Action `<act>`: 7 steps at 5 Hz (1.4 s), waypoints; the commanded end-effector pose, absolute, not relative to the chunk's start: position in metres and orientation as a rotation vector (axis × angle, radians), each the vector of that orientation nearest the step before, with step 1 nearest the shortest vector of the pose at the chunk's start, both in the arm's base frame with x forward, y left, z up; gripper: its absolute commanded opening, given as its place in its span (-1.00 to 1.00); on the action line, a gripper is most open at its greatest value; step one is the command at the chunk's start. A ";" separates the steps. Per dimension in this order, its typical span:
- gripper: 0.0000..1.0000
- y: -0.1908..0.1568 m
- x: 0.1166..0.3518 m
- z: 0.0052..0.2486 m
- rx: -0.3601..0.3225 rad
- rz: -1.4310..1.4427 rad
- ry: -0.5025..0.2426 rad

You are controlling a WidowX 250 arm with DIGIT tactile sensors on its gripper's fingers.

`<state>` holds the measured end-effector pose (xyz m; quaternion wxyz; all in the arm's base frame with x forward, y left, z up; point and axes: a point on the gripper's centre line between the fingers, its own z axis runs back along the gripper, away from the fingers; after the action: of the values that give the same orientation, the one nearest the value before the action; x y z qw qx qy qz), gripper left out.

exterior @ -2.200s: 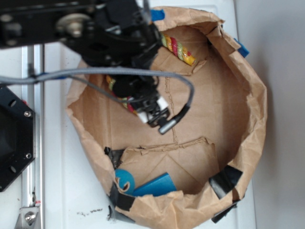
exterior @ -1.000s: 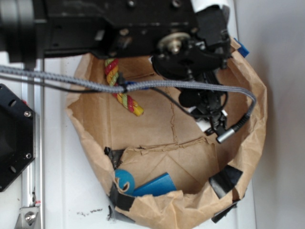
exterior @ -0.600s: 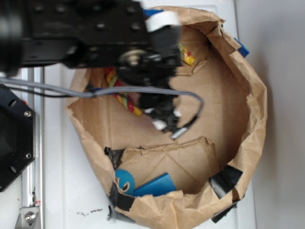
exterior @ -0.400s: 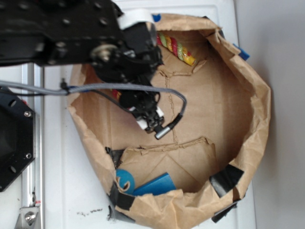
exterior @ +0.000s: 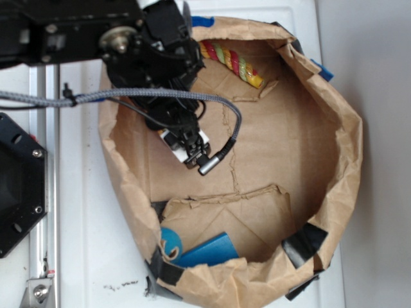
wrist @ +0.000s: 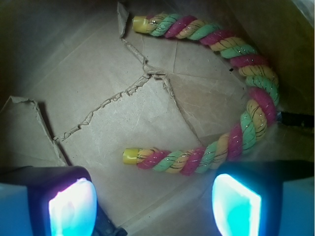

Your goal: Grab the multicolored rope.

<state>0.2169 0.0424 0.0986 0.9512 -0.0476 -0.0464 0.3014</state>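
Inside the paper bag (exterior: 347,160), the gripper (wrist: 155,201) hangs with its fingers (wrist: 71,206) spread wide, holding nothing. The multicolored rope (wrist: 236,132) lies curled in a U on the bag's floor, just beyond the fingers.

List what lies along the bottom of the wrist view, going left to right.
Left finger pad → yellow tip of the rope's near end → the near stretch of the multicolored rope → right finger pad. The fingers stand apart, with the paper bag floor beneath everything.
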 end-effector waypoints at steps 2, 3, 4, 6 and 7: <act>1.00 0.066 0.233 0.108 0.003 0.800 -0.171; 1.00 0.074 0.236 0.106 0.023 0.842 -0.160; 1.00 0.080 0.238 0.096 0.037 0.843 -0.139; 1.00 0.086 0.225 0.079 0.045 0.831 -0.101; 1.00 0.085 0.213 0.081 0.045 0.832 -0.105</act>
<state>0.2166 0.0790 0.0734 0.9214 0.0203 -0.0397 0.3861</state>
